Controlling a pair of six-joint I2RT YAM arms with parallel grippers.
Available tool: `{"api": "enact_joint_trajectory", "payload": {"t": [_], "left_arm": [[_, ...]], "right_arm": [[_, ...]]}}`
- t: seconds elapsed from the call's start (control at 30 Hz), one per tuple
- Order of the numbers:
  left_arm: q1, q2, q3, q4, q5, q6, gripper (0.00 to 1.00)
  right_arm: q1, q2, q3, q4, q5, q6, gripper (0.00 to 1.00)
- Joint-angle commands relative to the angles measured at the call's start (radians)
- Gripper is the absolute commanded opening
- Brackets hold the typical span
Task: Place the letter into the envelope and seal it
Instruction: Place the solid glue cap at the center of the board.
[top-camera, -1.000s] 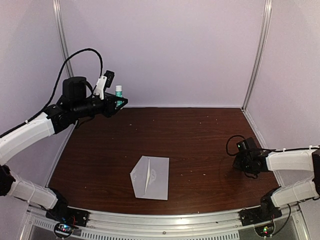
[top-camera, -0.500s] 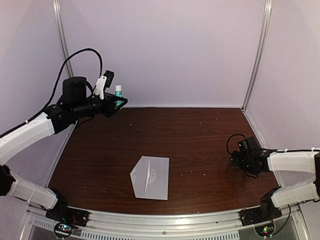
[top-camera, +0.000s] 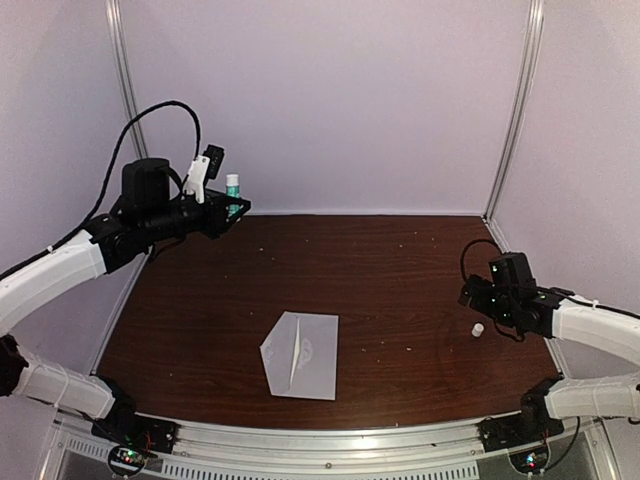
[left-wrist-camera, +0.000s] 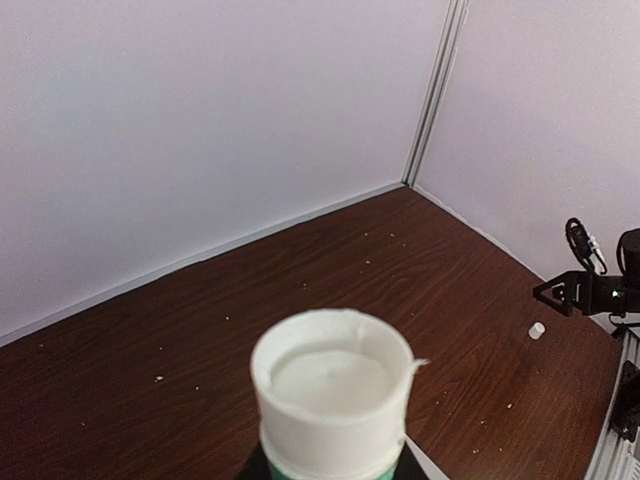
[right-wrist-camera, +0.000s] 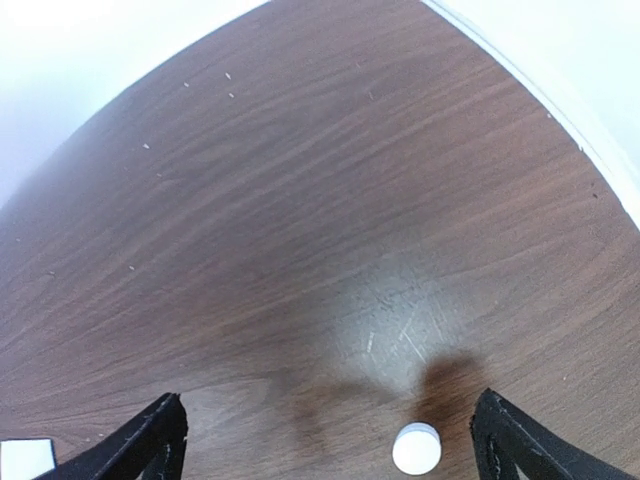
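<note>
The envelope lies flat on the dark wood table, front centre, its pointed flap open toward the left. The letter does not show as a separate sheet. My left gripper hovers high at the back left, shut on an upright glue stick with a teal band. In the left wrist view the uncapped white top of the glue stick fills the lower middle. My right gripper is at the right side, open, with nothing between its fingers. A small white cap rests on the table just below the right gripper.
The same white cap sits near the table's right edge. Pale walls and metal corner posts enclose the back and sides. A metal rail runs along the near edge.
My right gripper has opened wide and lifted back toward the right wall, leaving the small white cap on the table. The left arm with the glue stick has shifted only slightly.
</note>
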Motion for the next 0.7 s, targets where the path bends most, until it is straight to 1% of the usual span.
{"api": "enact_joint_trajectory", "payload": {"t": [0.0,0.17,0.27,0.37,0.47,0.57,0.67], "left_arm": [[0.007,-0.027,-0.007,0.082,0.014,0.008,0.00],[0.005,-0.011,-0.011,0.118,0.131,0.001,0.00],[0.000,0.002,-0.014,0.145,0.188,-0.009,0.00],[-0.009,0.007,-0.016,0.162,0.220,-0.017,0.00],[-0.016,0.002,-0.018,0.183,0.246,-0.041,0.00],[-0.031,-0.010,-0.039,0.229,0.265,-0.077,0.00],[-0.069,-0.009,-0.072,0.276,0.253,-0.107,0.00]], "right_arm": [[-0.006,-0.093,0.054,0.005,-0.055,-0.059,1.00],[-0.006,-0.192,0.084,0.114,-0.255,-0.182,0.97],[-0.006,-0.208,0.109,0.174,-0.385,-0.230,0.95],[-0.005,-0.205,0.124,0.247,-0.529,-0.243,0.94],[0.003,-0.192,0.125,0.357,-0.667,-0.218,0.93],[0.034,-0.171,0.132,0.433,-0.746,-0.197,0.92],[0.091,-0.144,0.162,0.460,-0.762,-0.197,0.91]]}}
